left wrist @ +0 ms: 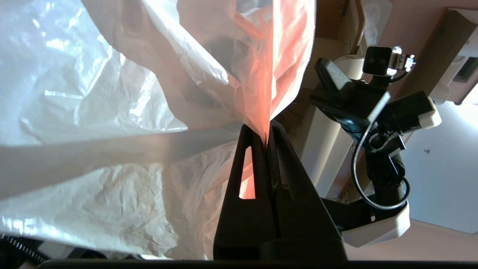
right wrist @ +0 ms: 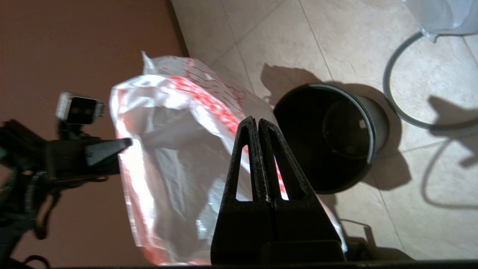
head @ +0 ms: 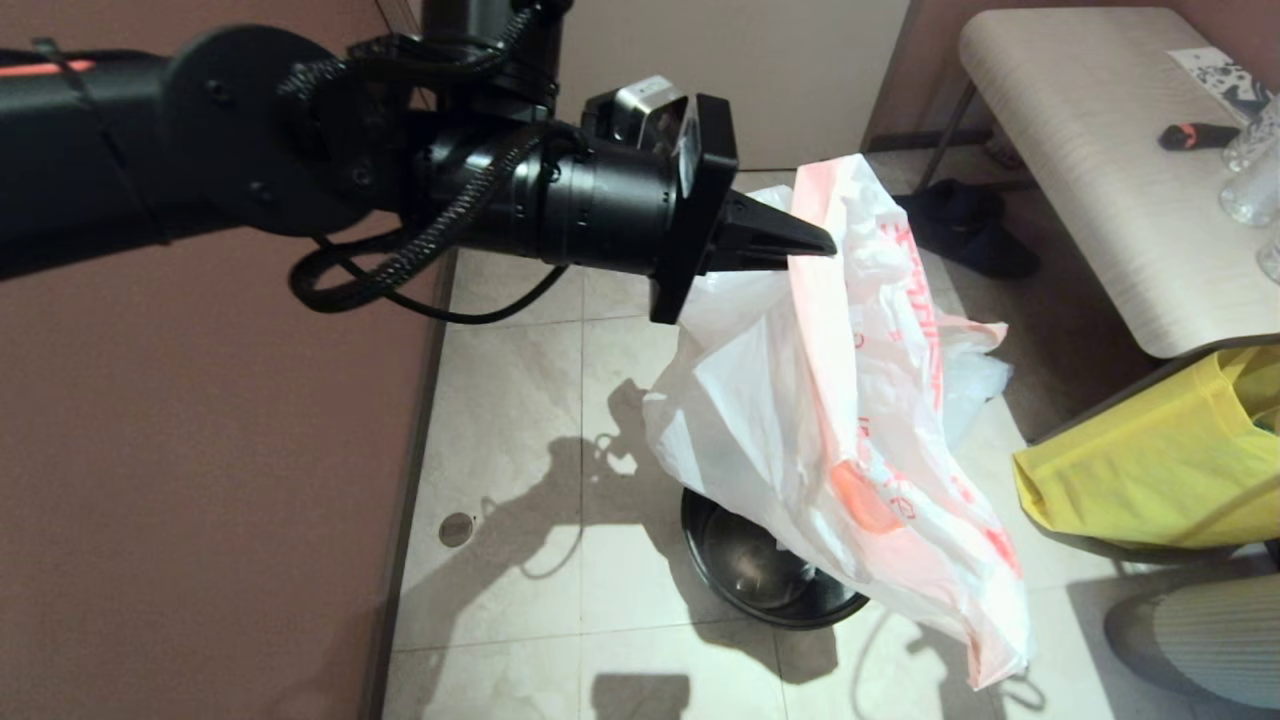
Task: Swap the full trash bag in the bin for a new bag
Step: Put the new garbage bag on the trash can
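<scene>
Slippage is the risk: left gripper [head: 815, 243] pinches only the thin pink band of the bag [head: 830, 440], hanging limp below it over the bin [head: 770, 585]; right gripper [right wrist: 258, 125] is clenched empty.

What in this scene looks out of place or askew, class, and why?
The bin stands without its grey hoop, which lies loose on the floor tiles beside it. The new bag is not in the bin either: it hangs crumpled above it, pinched at its pink band by the shut left gripper. The right gripper is shut on nothing.
</scene>
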Available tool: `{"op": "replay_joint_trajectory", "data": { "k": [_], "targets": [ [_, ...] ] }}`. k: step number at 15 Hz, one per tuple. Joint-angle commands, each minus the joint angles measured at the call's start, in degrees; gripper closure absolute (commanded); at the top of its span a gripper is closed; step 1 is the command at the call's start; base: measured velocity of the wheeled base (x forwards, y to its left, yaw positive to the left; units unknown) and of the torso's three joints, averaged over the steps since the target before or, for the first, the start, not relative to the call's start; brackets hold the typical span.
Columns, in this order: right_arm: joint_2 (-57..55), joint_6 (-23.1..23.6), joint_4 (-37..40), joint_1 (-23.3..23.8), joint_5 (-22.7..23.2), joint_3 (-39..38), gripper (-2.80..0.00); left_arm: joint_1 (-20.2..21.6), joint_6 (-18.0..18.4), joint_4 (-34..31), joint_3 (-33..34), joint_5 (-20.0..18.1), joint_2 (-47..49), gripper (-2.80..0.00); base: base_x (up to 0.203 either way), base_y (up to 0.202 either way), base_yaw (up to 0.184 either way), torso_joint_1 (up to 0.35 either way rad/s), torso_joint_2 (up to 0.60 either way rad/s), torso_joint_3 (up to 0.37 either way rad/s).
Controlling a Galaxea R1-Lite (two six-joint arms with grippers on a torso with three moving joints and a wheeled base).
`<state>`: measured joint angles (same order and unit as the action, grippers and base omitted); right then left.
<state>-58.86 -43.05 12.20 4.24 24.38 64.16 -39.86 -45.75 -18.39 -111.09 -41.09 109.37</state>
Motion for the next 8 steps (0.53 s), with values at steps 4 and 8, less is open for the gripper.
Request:
{"op": "replay_joint_trajectory", "data": {
  "k": [4, 8],
  "targets": [
    [2.42, -1.99, -3.41, 2.58, 0.08, 0.08, 0.0, -7.11, -0.7, 4.15, -0.44, -0.14, 4.8, 0.0, 0.0, 0.0, 0.0, 0.0, 0.0, 0.0],
    [2.44, -1.52, -3.24, 4.02, 0.14, -0.09, 0.0, -8.13, -2.69, 2.37, -0.26, -0.11, 2.52, 0.0, 0.0, 0.0, 0.0, 0.0, 0.0, 0.0]
  ]
}}
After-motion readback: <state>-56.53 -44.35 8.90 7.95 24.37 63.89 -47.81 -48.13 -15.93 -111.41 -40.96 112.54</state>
